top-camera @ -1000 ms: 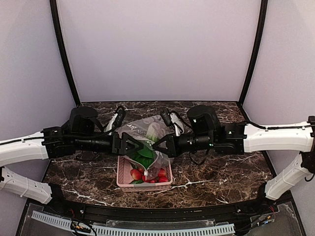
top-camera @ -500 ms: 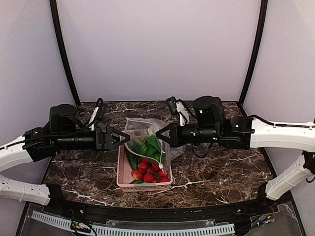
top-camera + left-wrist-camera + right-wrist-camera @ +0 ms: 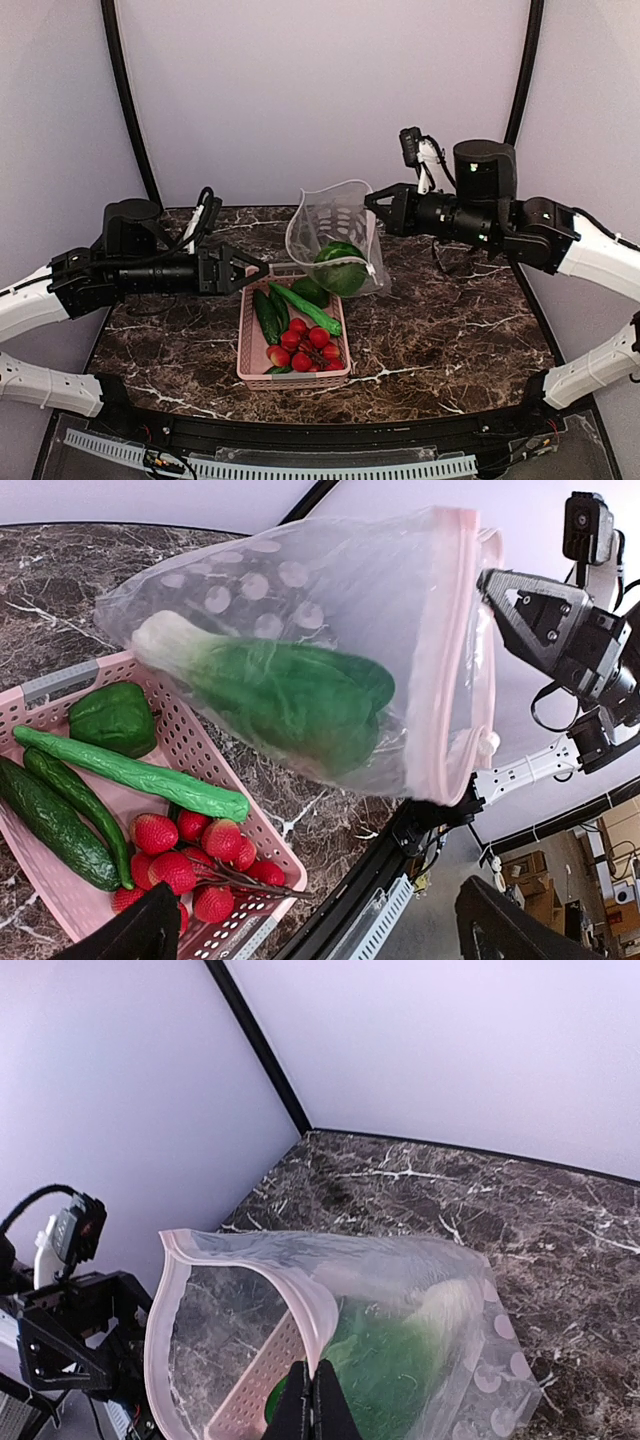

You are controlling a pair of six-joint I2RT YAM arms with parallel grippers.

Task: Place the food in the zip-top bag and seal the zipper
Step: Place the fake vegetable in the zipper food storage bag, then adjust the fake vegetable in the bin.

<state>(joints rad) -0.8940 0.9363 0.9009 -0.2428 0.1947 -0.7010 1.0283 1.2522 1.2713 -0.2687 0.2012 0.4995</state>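
My right gripper (image 3: 374,210) is shut on the pale pink zipper strip (image 3: 300,1305) of the clear zip-top bag (image 3: 335,235) and holds it hanging above the basket's far end, mouth gaping open. A leafy bok choy (image 3: 290,695) with a white stalk lies inside the bag; it also shows in the right wrist view (image 3: 400,1360). My left gripper (image 3: 258,272) is open and empty, left of the bag and apart from it. A green pepper (image 3: 112,717), a light green cucumber (image 3: 130,773) and two dark cucumbers (image 3: 55,820) lie in the pink basket (image 3: 245,360).
Several red strawberries (image 3: 200,855) fill the basket's near end. The basket stands on the dark marble table (image 3: 450,340), near its front edge. Black frame posts rise at the back corners.
My right gripper has lifted the bag up and to the right with the bok choy in it. My left gripper let go of the bag and drew back to the left.
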